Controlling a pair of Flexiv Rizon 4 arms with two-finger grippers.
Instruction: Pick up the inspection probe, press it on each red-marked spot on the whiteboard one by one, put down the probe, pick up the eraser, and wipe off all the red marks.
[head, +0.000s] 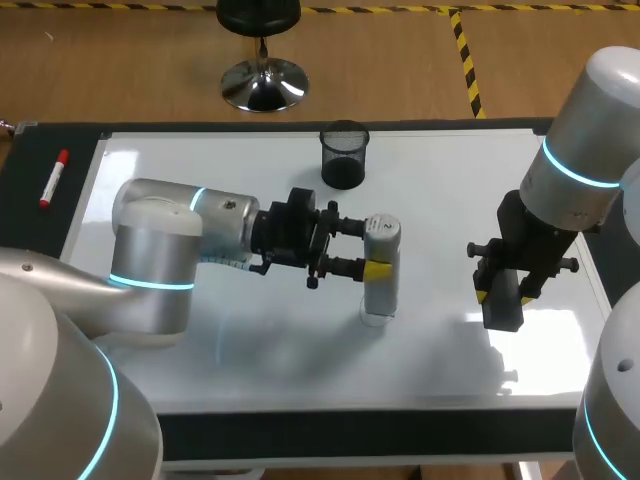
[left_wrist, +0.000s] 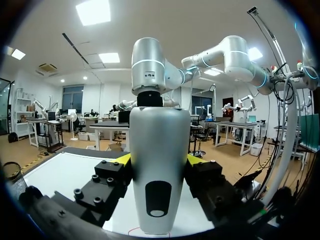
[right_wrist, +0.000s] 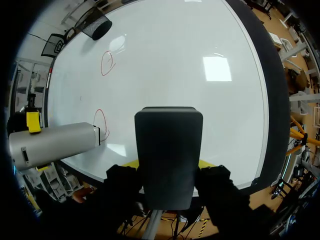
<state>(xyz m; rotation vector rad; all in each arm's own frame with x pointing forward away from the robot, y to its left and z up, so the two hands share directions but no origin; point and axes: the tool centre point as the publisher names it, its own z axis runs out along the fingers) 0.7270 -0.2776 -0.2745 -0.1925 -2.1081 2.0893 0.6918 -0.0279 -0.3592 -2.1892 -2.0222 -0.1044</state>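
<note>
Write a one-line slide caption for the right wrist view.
Right gripper holds the eraser over the whiteboard while the probe touches a red circle; a second circle lies beyond.

Silver probe (head: 380, 265) upright on red mark (right_wrist: 98, 116); eraser (head: 502, 300) aloft.

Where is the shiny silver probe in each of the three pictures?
Head view: the probe stands mid-whiteboard, held by the left gripper.
Left wrist view: the probe is dead centre, clamped between the gripper's fingers.
Right wrist view: the probe is off beside the right gripper and its eraser, tip at a red mark.
Shared landmark: the whiteboard.
</note>
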